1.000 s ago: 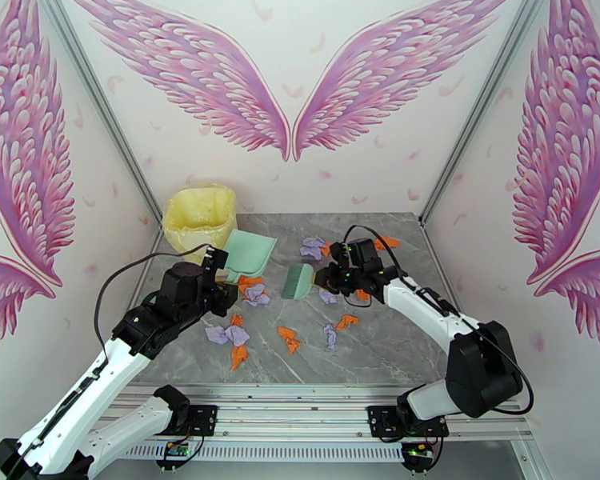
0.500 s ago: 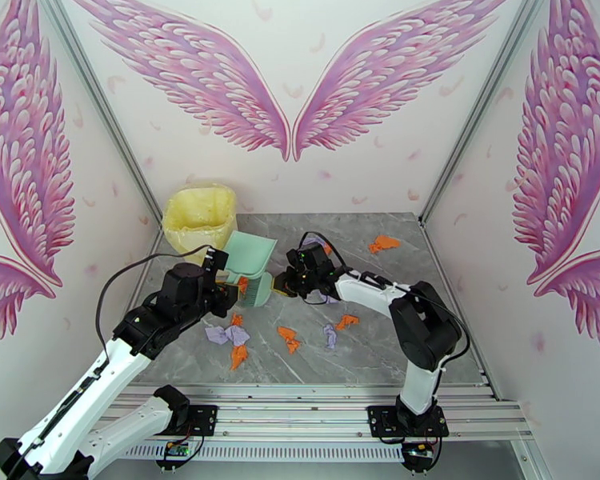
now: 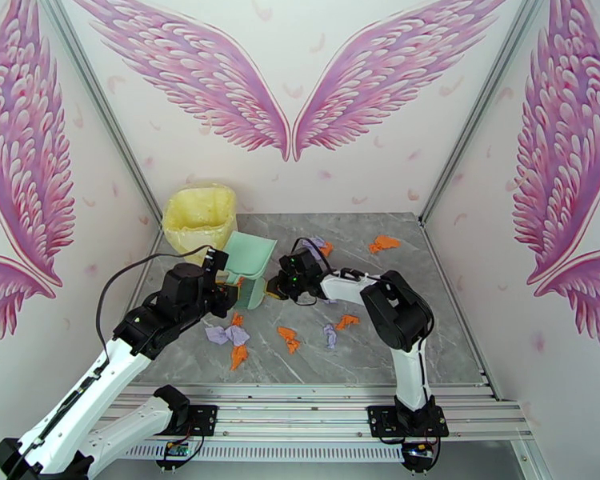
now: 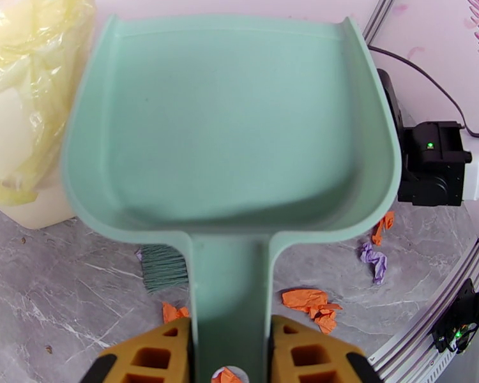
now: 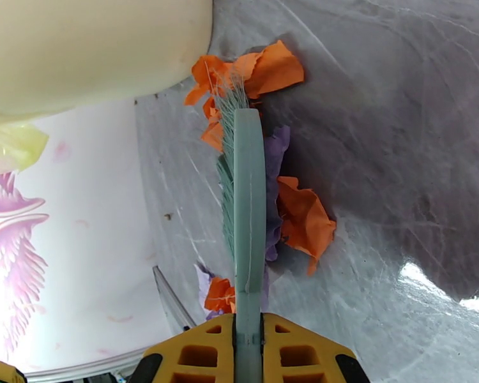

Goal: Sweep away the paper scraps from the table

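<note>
Bright, even light fills the overhead view, everything crisp. On the left wrist camera the dustpan looms close and soft-edged, shadow pooling at its near end. Right wrist: broad shadow darkens the tabletop, one white glare patch, wall washed out.

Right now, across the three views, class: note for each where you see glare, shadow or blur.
Top external: even light, sharp, faint shadows on the table. Left wrist: the dustpan sits close, its rim soft, a shadow band across its base. Right wrist: bright glare on the table lower right, broad shadow beside the brush, the bin blurred.
</note>
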`<state>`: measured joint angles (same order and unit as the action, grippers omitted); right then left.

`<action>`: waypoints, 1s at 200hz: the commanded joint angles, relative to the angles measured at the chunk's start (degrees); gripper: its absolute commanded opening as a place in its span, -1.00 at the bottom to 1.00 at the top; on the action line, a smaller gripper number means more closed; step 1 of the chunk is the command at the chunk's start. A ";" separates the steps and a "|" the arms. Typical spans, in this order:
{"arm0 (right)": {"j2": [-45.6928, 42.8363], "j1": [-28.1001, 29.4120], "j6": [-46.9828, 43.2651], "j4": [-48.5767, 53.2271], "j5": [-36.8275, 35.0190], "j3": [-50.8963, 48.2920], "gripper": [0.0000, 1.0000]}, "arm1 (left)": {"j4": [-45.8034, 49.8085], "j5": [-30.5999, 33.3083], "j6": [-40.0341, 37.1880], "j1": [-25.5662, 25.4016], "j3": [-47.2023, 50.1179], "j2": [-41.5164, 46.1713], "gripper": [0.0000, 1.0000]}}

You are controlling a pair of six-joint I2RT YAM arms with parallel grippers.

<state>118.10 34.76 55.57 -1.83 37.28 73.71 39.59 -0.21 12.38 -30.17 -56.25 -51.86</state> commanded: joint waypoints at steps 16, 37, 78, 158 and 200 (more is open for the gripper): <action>-3.98 -3.31 -4.13 3.91 -1.15 -7.23 -1.00 | -0.39 0.26 -0.37 -0.29 0.70 0.24 -1.00; -8.26 -5.98 -7.78 8.10 -1.88 -10.43 -1.00 | -0.39 0.21 -0.41 -0.24 0.63 0.19 -1.00; -19.96 -12.14 -17.81 21.29 -6.27 -14.99 -1.00 | -0.47 0.10 -0.34 -0.36 0.82 0.10 -1.00; -40.68 -14.73 -30.52 42.06 -5.45 -9.39 -1.00 | -0.48 -0.36 -0.17 -0.36 0.80 0.75 -1.00; -43.99 -7.90 -20.56 32.76 4.71 -11.86 -1.00 | -0.85 -0.93 0.10 -0.35 0.97 1.23 -1.00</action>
<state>74.65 22.41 29.71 35.88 34.81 62.50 39.57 -0.43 12.40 -30.39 -56.21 -51.77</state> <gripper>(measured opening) 0.140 0.294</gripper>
